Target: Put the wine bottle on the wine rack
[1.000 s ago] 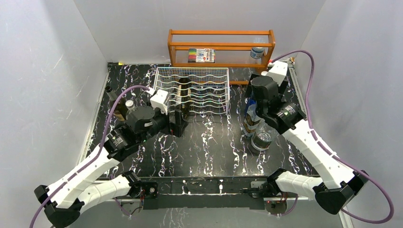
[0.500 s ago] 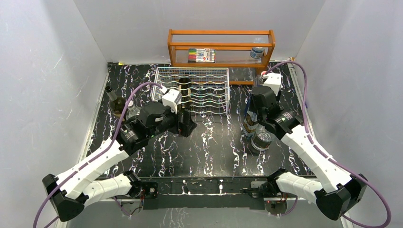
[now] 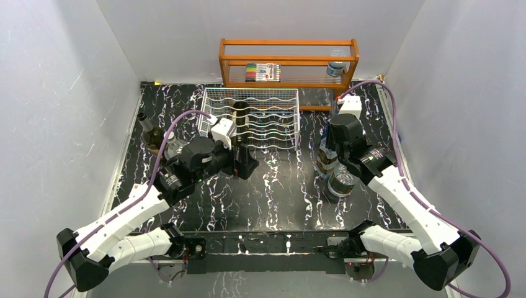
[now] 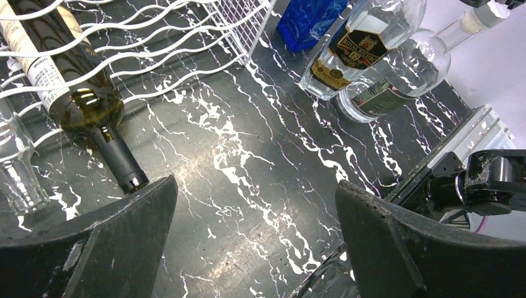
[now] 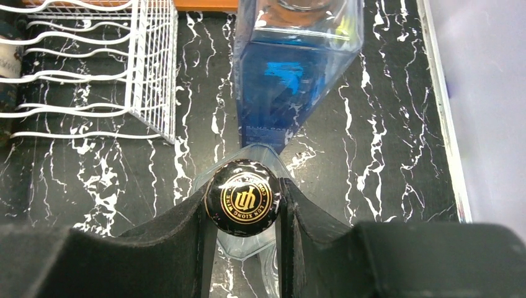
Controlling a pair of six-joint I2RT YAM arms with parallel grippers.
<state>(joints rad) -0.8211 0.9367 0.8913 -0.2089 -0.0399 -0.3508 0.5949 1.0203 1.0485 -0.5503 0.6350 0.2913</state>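
Now | wine bottle (image 5: 242, 197): upright at right side of table (image 3: 273, 186), just beside blue bottle (image 5: 291, 81), apart from wine rack (image 3: 251, 118) | right gripper (image 5: 244, 192): pinching its black cap | left gripper (image 4: 255, 189): spread wide, empty | risk: grip only on cap, bottle may slip or swing and hit blue bottle.

"ROYAL" and "12" can be read on the black label (image 4: 355, 48) of the clear bottle (image 4: 384, 18). Gold lettering is ringed round the black cap (image 5: 242, 197), but cannot be made out.
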